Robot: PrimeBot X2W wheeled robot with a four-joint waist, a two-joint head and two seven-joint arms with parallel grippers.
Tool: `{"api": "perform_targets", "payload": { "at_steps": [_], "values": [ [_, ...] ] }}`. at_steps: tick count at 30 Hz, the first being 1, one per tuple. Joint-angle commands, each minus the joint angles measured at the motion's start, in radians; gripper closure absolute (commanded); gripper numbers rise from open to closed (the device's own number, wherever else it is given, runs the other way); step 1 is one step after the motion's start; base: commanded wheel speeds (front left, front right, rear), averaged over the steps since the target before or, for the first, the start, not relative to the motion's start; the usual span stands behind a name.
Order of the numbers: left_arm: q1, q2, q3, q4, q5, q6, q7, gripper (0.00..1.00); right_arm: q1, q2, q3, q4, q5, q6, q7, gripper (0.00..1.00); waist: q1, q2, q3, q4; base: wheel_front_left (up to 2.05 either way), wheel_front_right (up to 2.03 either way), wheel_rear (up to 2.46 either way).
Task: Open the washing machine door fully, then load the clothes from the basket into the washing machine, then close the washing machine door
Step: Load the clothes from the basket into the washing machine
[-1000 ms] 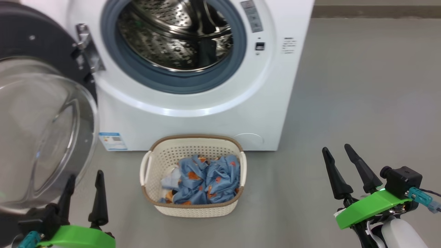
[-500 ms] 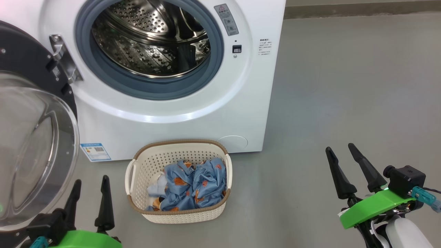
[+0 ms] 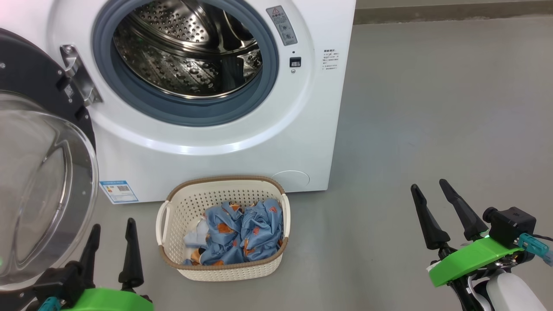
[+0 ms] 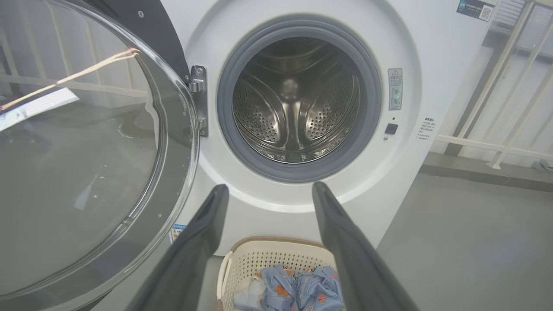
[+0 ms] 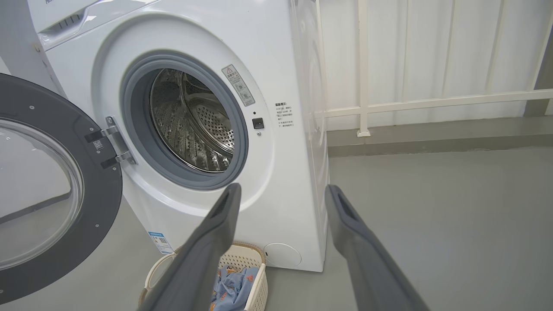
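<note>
The washing machine stands on the grey floor with its round mouth uncovered. The washing machine door is swung wide out to the 9 o'clock side on a steel hinge, its clear glass bowl bulging toward the robot. The perforated steel drum shines inside the grey-blue gasket, and a small blue label sticker sits low on the front at about 7 o'clock from the mouth.

The basket sits on the floor at 6 o'clock from the drum mouth, close to the foot of the machine. The clothes are all in it, a crumpled blue heap with orange figures lying toward its 3 o'clock wall.

The left end effector hangs at 9 o'clock from the basket, just beside the lower edge of the door glass, its fingers released and holding nothing. The right end effector is well apart at 3 o'clock from the basket, over bare floor, also spread wide with nothing between its fingers.
</note>
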Motion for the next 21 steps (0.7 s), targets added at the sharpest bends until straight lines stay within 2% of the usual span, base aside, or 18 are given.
{"api": "perform_targets", "payload": {
  "at_steps": [1,21],
  "values": [
    [-0.019,0.012,0.041,-0.02,0.013,-0.007,-0.01,0.0,-0.006,-0.012,0.016,-0.026,-0.011,0.002,-0.012,0.0,0.0,0.0,-0.001,0.001,0.0,0.0,0.0],
    [-0.026,-0.005,0.067,-0.013,0.049,-0.034,-0.01,0.0,-0.009,-0.005,0.01,-0.026,-0.015,0.002,-0.012,0.0,0.0,0.0,0.005,0.002,0.04,-0.02,-0.02]
  ]
}}
